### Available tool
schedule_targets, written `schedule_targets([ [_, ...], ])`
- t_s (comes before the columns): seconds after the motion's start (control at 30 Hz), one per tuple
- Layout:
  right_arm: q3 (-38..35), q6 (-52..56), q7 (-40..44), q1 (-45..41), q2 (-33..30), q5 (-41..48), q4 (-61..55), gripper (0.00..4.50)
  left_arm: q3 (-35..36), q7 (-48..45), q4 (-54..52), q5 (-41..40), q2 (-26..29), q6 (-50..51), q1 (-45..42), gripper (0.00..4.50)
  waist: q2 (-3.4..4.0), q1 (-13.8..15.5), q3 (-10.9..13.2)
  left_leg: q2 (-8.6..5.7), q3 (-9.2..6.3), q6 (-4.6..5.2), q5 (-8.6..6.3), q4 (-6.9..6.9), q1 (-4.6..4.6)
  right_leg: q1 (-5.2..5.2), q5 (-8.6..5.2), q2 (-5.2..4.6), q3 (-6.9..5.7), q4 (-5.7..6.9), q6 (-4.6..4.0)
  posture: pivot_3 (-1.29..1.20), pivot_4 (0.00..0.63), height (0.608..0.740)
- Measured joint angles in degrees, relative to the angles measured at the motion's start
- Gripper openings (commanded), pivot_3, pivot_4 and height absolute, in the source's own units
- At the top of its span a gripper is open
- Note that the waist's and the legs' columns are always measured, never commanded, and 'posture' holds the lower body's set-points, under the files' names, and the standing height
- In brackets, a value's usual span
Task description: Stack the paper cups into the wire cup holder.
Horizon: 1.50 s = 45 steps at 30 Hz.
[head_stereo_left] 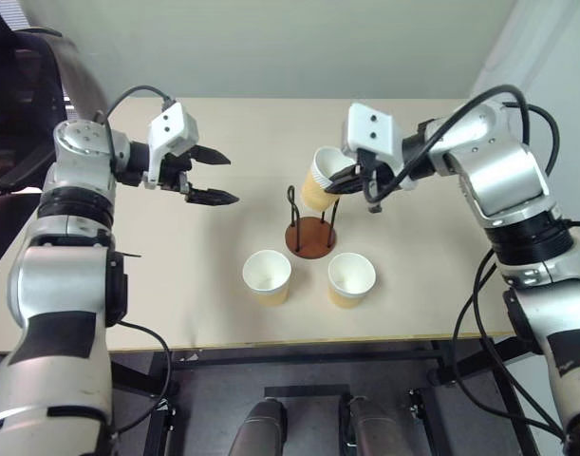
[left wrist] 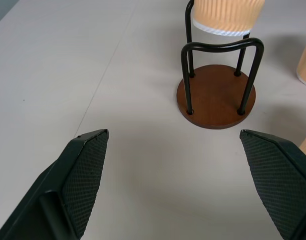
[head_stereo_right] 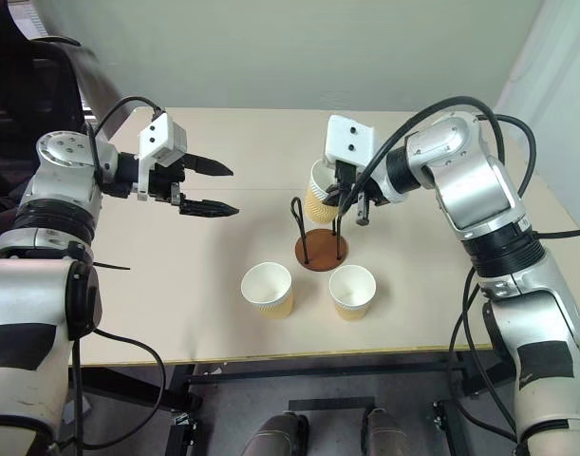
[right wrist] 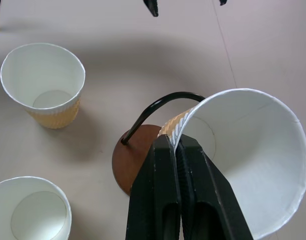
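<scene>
**First cup hanging over the holder, two more waiting**

Starting on the left: the left gripper [head_stereo_left: 212, 178] hangs over bare table [head_stereo_left: 176, 304] with its fingers spread wide and nothing between them. Lots of open room ahead of those fingertips before you get to the wire cup holder [head_stereo_left: 311, 231].

Middle: the two loose paper cups [head_stereo_left: 267, 276] [head_stereo_left: 351, 278] stand upright just in front of the holder's base, close to the table's near edge.

Right: the right gripper [right wrist: 177, 150] has its fingers clenched on the rim of the third cup [head_stereo_left: 324, 178], one finger inside the wall and one outside. The cup tilts above the wire loops, bottom not yet inside.

I'd say we're at the first-cup placing step. The next move looks like straightening the cup and lowering it between the loops without snagging a wire, then letting go. It's tight by the wires, roomy everywhere else.
</scene>
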Motion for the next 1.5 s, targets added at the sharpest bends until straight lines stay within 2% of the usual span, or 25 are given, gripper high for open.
schedule_targets([
  [0.37, 1.2, -2.1, 0.5, 0.5, -0.1, -0.6, -0.6, 0.03, 0.0, 0.0, 0.0, 0.0, -0.2, 0.0, 0.1, 4.5, 0.01, 0.1, 0.0, 0.0, 0.0, 0.0, -0.01, 0.0, -0.03, 0.02, 0.0, -0.06, -0.04, -0.06, 0.01, 0.0, 0.15, 0.74],
  [0.53, 1.2, -1.9, 0.5, 0.7, -0.1, -0.6, -0.8, 1.53, 0.0, 0.0, 0.0, 0.0, -0.2, 0.0, 0.2, 4.5, 0.0, 0.0, 0.0, -0.01, 0.03, 0.0, -0.01, 0.0, -0.02, 0.01, 0.01, 0.0, -0.08, -0.07, 0.02, 0.0, 0.15, 0.74],
  [0.8, 0.8, 0.9, -0.4, 0.8, 1.0, 0.5, -1.1, 4.47, 0.0, 0.0, 0.0, -0.1, -0.3, 0.0, 0.3, 4.5, 0.0, -0.1, 0.0, -0.07, 0.08, 0.0, 0.0, -0.04, 0.02, 0.01, 0.02, 0.1, -0.08, -0.03, 0.02, 0.0, 0.15, 0.74],
  [0.93, -2.4, 7.1, -0.6, 0.7, 0.2, 4.0, -3.3, 4.49, 0.2, -0.2, 0.0, -0.2, -0.4, 0.1, 0.3, 4.5, 0.01, 0.1, 0.0, -0.03, 0.03, 0.01, 0.01, -0.01, -0.05, 0.02, 0.01, -0.03, -0.03, -0.07, 0.02, 0.0, 0.15, 0.74],
  [1.07, -7.7, 16.0, 1.2, 0.8, -5.4, 10.4, -9.3, 4.49, 0.2, -1.7, 0.0, -0.3, -0.1, 0.1, 1.2, 4.5, -0.01, 0.4, 0.0, -0.16, 0.19, 0.04, -0.04, -0.06, -0.02, 0.07, -0.08, 0.06, -0.07, -0.17, -0.05, 0.0, 0.15, 0.74],
  [1.2, -12.3, 29.2, -2.3, 0.9, -6.7, 16.0, -15.5, 4.49, 0.0, -2.2, 0.0, -0.1, 0.0, 0.1, 1.6, 4.5, -0.02, 0.3, 0.0, -0.05, 0.09, 0.02, -0.06, 0.02, -0.01, 0.09, -0.09, -0.02, 0.02, -0.14, 0.01, 0.0, 0.15, 0.74],
  [1.33, -12.1, 35.1, -6.9, 4.8, -7.5, 18.2, -21.6, 4.49, -0.1, -2.2, 0.0, 0.1, -1.1, 0.1, 1.3, 4.5, -0.03, 0.2, 0.0, -0.13, 0.22, 0.04, 0.0, -0.08, 0.16, 0.17, -0.09, 0.17, -0.05, -0.04, 0.04, 0.0, 0.15, 0.74],
  [1.5, -9.9, 34.7, -7.4, 12.0, -13.8, 20.4, -27.2, 4.49, -0.1, -2.2, 0.0, 0.1, -2.0, 0.1, 1.1, 4.5, 0.04, 0.5, 0.0, -0.12, 0.25, 0.14, 0.08, 0.07, 0.02, 0.16, -0.02, -0.01, 0.0, 0.04, 0.25, 0.0, 0.15, 0.74],
])
